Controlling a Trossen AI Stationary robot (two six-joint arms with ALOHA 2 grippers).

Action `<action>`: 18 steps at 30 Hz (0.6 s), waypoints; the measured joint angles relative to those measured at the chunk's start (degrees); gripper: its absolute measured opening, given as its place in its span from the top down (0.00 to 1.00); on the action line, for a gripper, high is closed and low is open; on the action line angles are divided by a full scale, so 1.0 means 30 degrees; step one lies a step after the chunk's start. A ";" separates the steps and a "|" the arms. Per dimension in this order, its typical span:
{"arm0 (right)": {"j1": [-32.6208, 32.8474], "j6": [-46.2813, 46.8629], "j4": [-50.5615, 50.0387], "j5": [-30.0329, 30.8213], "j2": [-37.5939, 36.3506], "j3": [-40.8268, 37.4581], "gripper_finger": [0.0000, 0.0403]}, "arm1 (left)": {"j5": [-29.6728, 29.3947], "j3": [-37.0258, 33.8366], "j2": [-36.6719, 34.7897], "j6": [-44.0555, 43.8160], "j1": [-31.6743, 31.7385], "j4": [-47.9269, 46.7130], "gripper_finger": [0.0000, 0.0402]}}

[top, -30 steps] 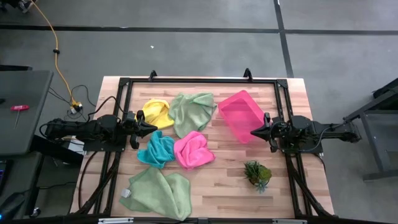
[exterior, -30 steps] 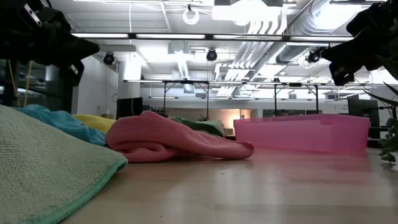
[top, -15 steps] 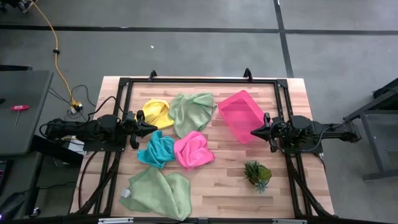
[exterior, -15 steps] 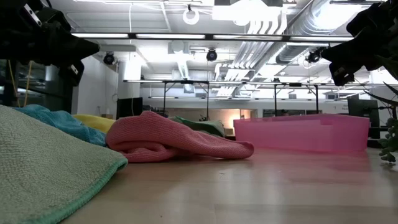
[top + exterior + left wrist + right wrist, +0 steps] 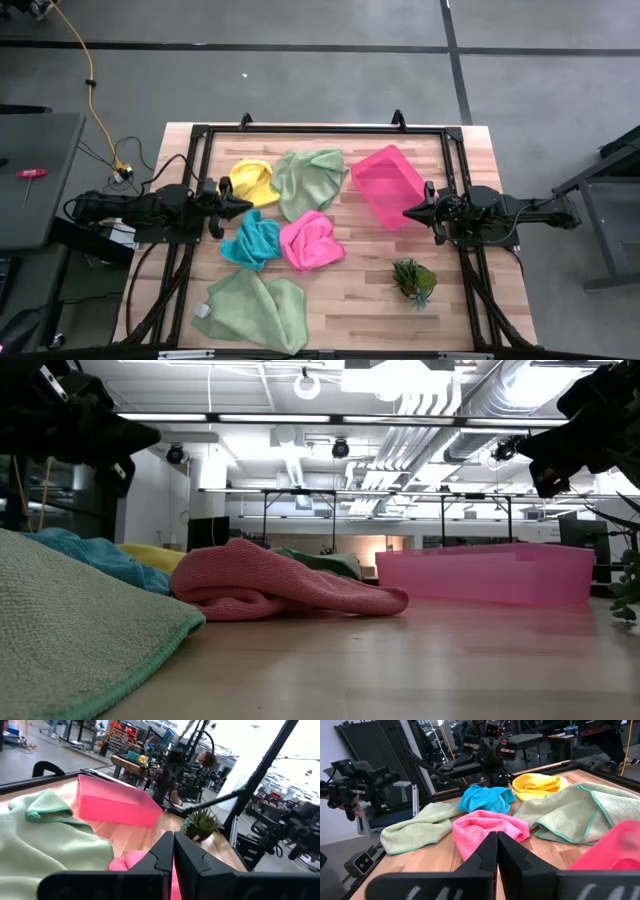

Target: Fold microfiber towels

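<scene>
Five crumpled microfiber towels lie on the wooden table: a yellow one (image 5: pixel 251 181), a pale green one (image 5: pixel 308 179) beside it, a teal one (image 5: pixel 252 240), a hot pink one (image 5: pixel 311 241) at the middle, and a second pale green one (image 5: pixel 254 308) near the front edge. My left gripper (image 5: pixel 248 204) hovers shut at the table's left side, level, its tips over the gap between the yellow and teal towels. My right gripper (image 5: pixel 406 212) hovers shut at the right side, level, beside the pink tray. Neither holds anything.
A rigid pink tray (image 5: pixel 388 184) stands at the back right. A small spiky green plant (image 5: pixel 414 279) stands at the front right. A black frame (image 5: pixel 320 129) runs along the table's edges. Bare wood shows between the pink towel and the plant.
</scene>
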 joint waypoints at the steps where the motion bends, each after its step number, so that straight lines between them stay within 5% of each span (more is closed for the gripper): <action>1: 0.0007 0.0007 0.0000 0.0000 0.0000 -0.0007 1.00 | -0.0212 0.0000 0.0000 0.0000 0.0000 0.0127 0.99; 7: 0.0001 0.0005 0.0000 0.0006 0.0007 -0.0002 1.00 | -0.0731 0.0000 0.0000 -0.0031 0.0000 0.2645 0.99; 11: 0.0007 0.0007 0.0000 0.0007 0.0000 0.0000 1.00 | -0.3253 0.0034 0.0535 -0.1080 0.0007 0.6117 0.99; 18: 0.0002 0.0007 0.0000 0.0004 0.0000 -0.0005 1.00 | -0.4471 0.3194 0.4442 -0.2162 0.0007 0.4729 1.00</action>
